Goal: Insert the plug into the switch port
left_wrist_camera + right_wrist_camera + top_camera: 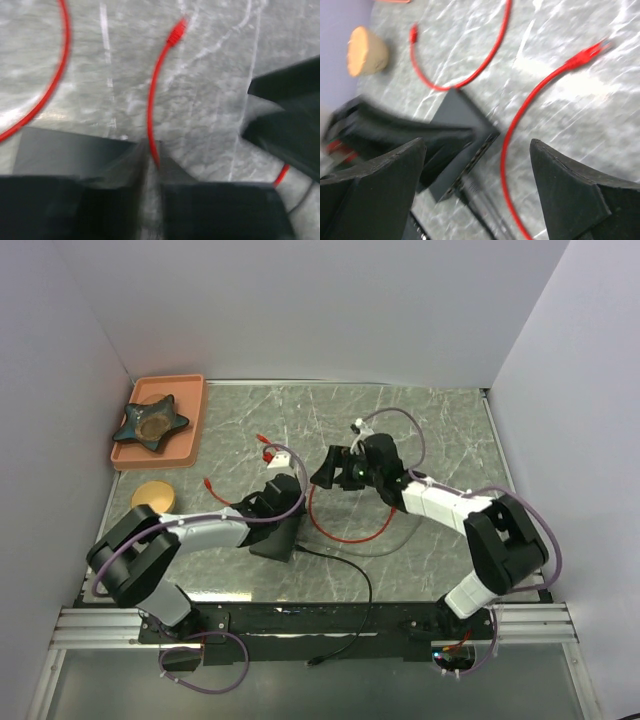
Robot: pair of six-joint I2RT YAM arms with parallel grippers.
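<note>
The switch box (272, 543) lies flat near the middle of the table's near edge, slightly toward the left, partly under the left arm. Its switch port (472, 160) row runs along one side wall, with a black cable (345, 565) plugged in there and trailing off over the near edge. The left gripper (152, 150) sits just beyond the box, its fingers drawn together above the table, holding nothing. The plug lies on the table toward the centre, well apart from the port. The right gripper (476, 145) is near the table centre, just beside the left one. Its jaws are spread wide and hold nothing. A second red plug (413, 32) lies near an orange disc (365, 50) by the left edge. An orange tray (190, 415) with a star-shaped dish (150, 423) occupies the far left corner.
</note>
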